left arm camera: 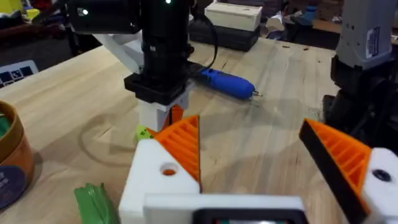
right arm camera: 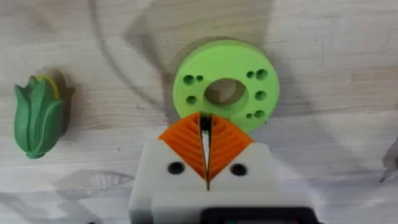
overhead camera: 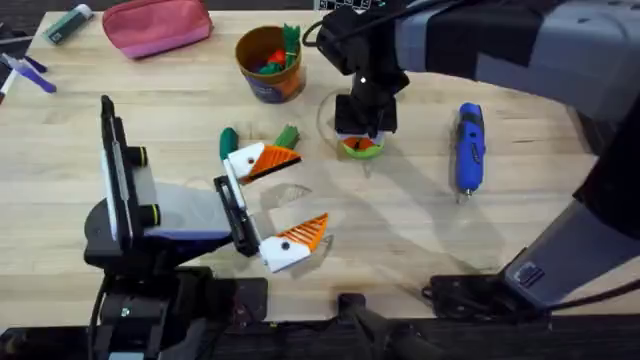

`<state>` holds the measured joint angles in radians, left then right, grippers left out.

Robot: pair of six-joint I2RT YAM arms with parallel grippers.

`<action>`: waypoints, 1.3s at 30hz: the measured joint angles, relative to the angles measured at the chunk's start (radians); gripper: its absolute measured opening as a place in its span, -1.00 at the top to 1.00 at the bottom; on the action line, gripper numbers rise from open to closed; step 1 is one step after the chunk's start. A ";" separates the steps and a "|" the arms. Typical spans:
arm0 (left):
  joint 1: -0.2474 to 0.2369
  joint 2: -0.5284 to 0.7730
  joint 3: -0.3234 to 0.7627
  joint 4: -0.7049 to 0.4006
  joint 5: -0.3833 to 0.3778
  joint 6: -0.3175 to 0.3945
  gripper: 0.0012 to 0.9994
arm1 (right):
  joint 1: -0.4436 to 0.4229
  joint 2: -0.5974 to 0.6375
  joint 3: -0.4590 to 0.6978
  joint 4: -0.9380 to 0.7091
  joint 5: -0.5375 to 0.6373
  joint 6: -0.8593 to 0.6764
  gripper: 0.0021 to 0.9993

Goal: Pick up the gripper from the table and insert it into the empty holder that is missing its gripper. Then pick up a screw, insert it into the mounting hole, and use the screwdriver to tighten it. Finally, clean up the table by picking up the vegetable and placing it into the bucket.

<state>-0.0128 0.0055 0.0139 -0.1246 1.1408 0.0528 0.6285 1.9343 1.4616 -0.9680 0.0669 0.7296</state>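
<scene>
Screw hidden; right tool (right arm camera: pixel 206 132) pinched shut.

The green disc (overhead camera: pixel 361 148) sits mostly hidden under the right gripper (overhead camera: pixel 364 135) overhead. At nine o'clock in the left wrist view, the bucket (left arm camera: pixel 9 163) is cut off.

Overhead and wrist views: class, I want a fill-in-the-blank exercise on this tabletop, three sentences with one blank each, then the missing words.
1. The right gripper is shut at the rim of a round ____ disc with a centre hole.
2. The screwdriver lying on the table is ____ in colour.
3. The left gripper holds nothing; its orange-padded fingers are ____.

Missing words: green; blue; open
</scene>
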 joint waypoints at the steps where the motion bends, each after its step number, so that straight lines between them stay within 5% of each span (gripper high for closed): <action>1: 0.000 0.000 0.000 0.000 0.000 0.000 -0.97 | 0.000 0.000 0.000 0.000 0.000 0.000 0.99; 39: 0.000 0.000 0.000 0.000 0.000 0.000 -0.97 | 0.050 -0.058 0.063 -0.077 0.049 -0.001 0.99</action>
<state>-0.0128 0.0051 0.0139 -0.1246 1.1408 0.0527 0.6787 1.8759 1.5244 -1.0455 0.1155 0.7291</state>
